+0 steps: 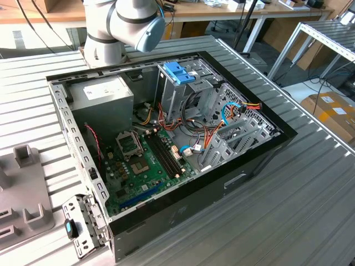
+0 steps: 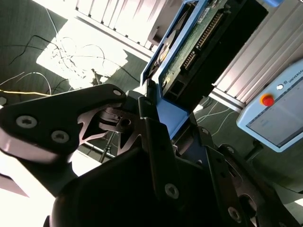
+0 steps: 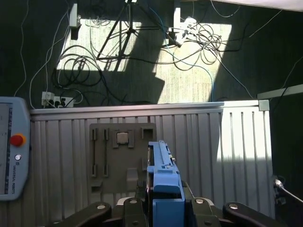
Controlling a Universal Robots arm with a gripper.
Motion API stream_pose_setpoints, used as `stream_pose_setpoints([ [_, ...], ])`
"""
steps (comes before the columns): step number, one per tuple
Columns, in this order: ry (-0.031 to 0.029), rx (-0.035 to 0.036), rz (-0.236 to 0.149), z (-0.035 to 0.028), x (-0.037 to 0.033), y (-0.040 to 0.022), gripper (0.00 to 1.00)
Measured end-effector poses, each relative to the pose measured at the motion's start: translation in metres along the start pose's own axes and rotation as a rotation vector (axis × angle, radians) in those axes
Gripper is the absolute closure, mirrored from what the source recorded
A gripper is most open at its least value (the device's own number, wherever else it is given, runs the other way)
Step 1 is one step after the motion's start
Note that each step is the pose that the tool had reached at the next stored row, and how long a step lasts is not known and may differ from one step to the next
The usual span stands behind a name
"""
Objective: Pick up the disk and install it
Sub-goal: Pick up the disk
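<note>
In both wrist views my gripper is shut on the disk. In the first wrist view the disk is seen edge-on, its blue plastic rail rising between the dark fingers. The second wrist view shows the disk from its underside, with a green circuit board and a blue side rail. In that first wrist view the disk hangs high over the ribbed table. In the exterior view the open computer case lies on its side on that table, with a metal drive cage inside.
A blue plastic handle tops the drive cage. A grey power-supply box and a green motherboard sit inside the case, with loose cables. A grey fixture plate, a teach pendant and floor cables lie below.
</note>
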State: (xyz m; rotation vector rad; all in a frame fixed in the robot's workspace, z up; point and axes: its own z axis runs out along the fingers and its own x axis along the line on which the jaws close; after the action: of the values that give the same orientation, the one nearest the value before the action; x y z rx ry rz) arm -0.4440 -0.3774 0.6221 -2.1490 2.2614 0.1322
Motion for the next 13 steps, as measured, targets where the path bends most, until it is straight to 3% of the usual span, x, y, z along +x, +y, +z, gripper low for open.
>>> stream_pose_setpoints([
  [4, 0.0005, -0.0004, 0.000, 0.0052, 0.0006, -0.0052, 0.63],
  [7, 0.0005, -0.0004, 0.000, 0.0150, 0.0031, -0.0058, 0.63],
  [13, 0.0005, -0.0004, 0.000, 0.0285, 0.0058, -0.0066, 0.63],
])
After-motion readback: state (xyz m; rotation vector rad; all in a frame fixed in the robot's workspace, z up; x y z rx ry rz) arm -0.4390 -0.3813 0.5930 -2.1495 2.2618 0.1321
